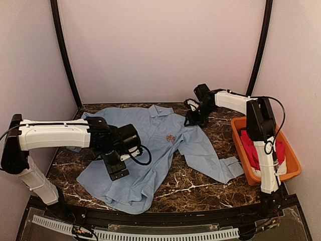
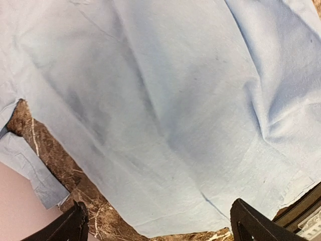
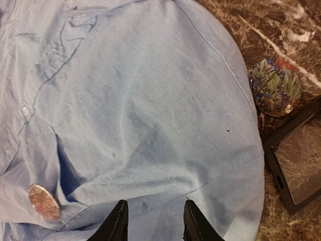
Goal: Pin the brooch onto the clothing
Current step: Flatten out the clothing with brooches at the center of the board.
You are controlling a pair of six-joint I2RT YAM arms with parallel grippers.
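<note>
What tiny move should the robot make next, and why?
Probably shift the right claw sideways over the brooch: it lies on the blue shirt, off to one side of the claw, whose fingers stand apart with nothing between them.

Table (image 1: 200,183): dark brown marble top, white veining. Directly on it: light blue shirt (image 1: 150,145), spread open, sleeves out. Orange bin (image 1: 288,174) right of shirt, apart. Multicoloured round object (image 3: 275,86) and black square frame (image 3: 296,168) just beside shirt's edge.
</note>
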